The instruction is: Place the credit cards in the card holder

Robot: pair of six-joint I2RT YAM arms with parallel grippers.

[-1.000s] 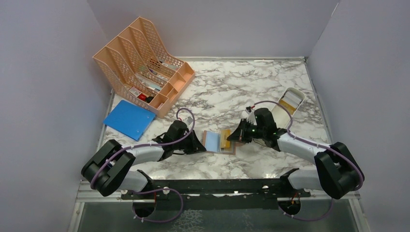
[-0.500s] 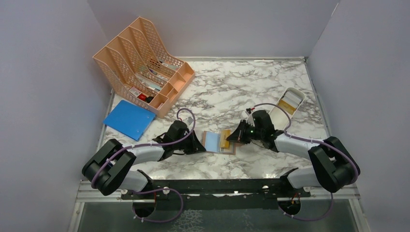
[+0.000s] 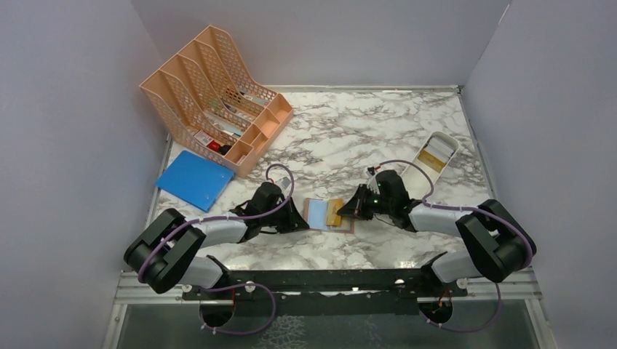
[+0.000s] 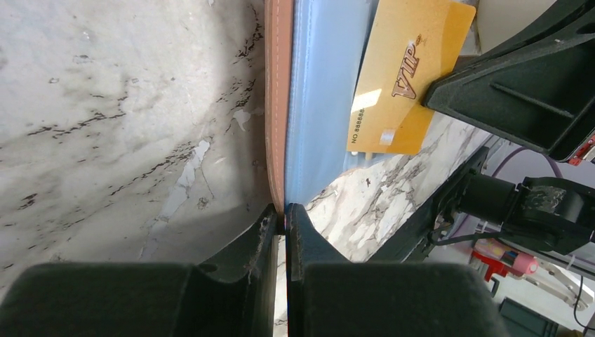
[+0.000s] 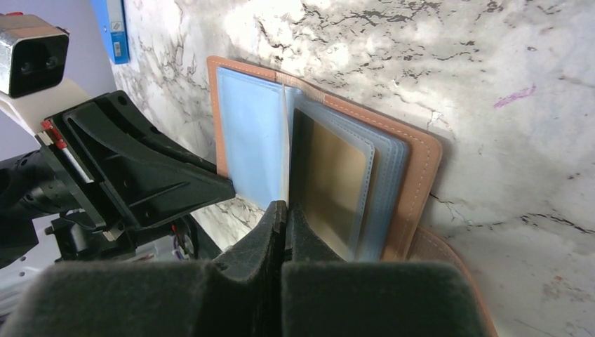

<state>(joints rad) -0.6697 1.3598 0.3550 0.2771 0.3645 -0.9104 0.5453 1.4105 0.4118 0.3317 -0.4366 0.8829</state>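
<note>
The card holder point(image 3: 320, 214) lies open on the marble, tan outside point(image 4: 278, 105) and light blue inside point(image 4: 323, 105). My left gripper point(image 3: 305, 221) is shut on its left edge, pinching the rim point(image 4: 284, 210). A gold credit card point(image 3: 335, 212) marked VIP point(image 4: 403, 77) is held tilted up on edge over the holder's middle. My right gripper point(image 3: 349, 209) is shut on that card's near edge point(image 5: 284, 210). More credit cards point(image 3: 435, 157) lie in the white tray.
The white oblong tray point(image 3: 445, 142) stands at the right behind my right arm. A peach mesh file organiser point(image 3: 215, 94) fills the back left corner, and a blue folder point(image 3: 193, 179) lies flat in front of it. Grey walls close in three sides.
My right gripper has slid a little to the left with the gold card, bringing it further over the holder. The left jaws have tightened slightly on the holder's edge.
</note>
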